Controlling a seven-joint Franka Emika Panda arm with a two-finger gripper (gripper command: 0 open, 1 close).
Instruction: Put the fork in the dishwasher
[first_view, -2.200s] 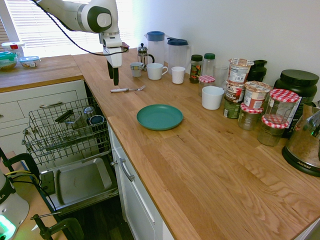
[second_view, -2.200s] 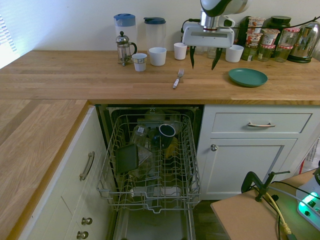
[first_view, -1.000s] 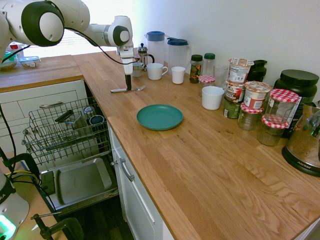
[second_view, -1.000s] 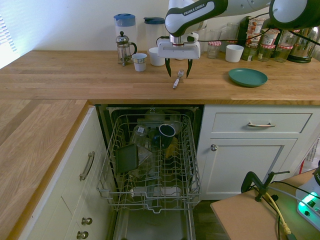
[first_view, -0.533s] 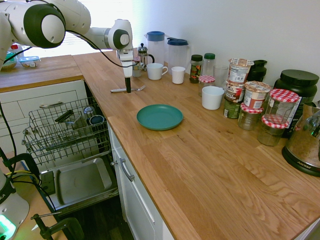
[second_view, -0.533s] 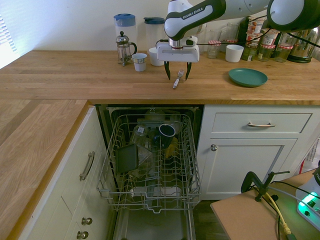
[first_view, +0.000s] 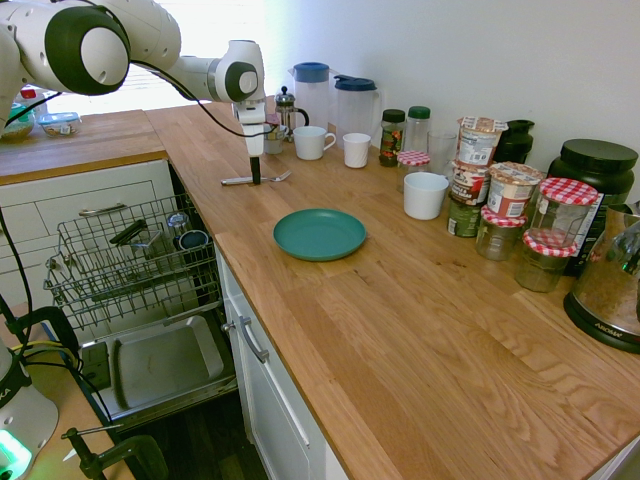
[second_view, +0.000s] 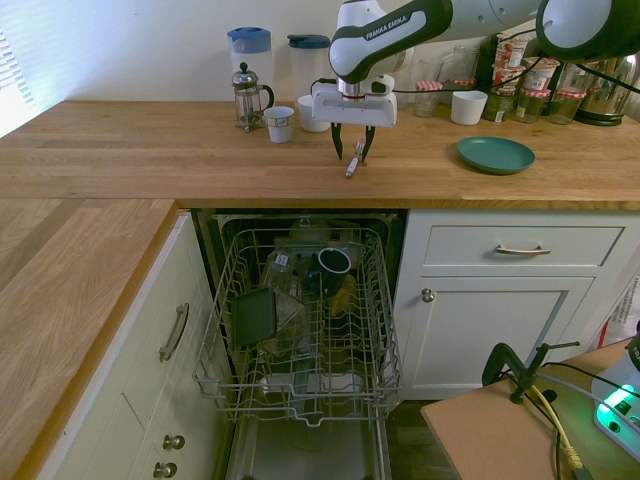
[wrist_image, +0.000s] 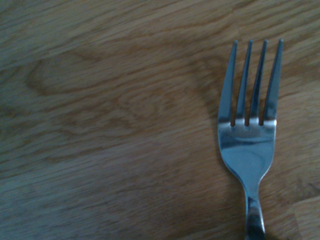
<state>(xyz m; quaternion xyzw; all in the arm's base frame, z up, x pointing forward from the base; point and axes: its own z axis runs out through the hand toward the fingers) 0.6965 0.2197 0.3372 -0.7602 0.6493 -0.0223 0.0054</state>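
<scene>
The silver fork (first_view: 234, 180) lies flat on the wooden counter (first_view: 400, 330), near the edge above the dishwasher. Down over its middle stands my gripper (first_view: 255, 176), pointing straight at the counter. From the other side, the gripper (second_view: 352, 156) has one dark finger either side of the fork (second_view: 350, 171), with a narrow gap still showing between them. The wrist view shows the fork's tines and neck (wrist_image: 248, 150) on the wood. The dishwasher is open: its wire rack (second_view: 300, 320) is pulled out and holds a few dishes, above the lowered steel door (first_view: 160, 365).
A green plate (first_view: 320, 234) lies to one side of the fork. Behind it stand a French press (second_view: 246, 97), cups (second_view: 315, 112) and two jugs (second_view: 308, 65). Jars and tubs (first_view: 510, 205) crowd the far end of the counter. White drawers (second_view: 520, 247) flank the dishwasher.
The arm swung in over the fork and came down to the counter. Over the last half second its fingers have drawn closer together around the fork.
</scene>
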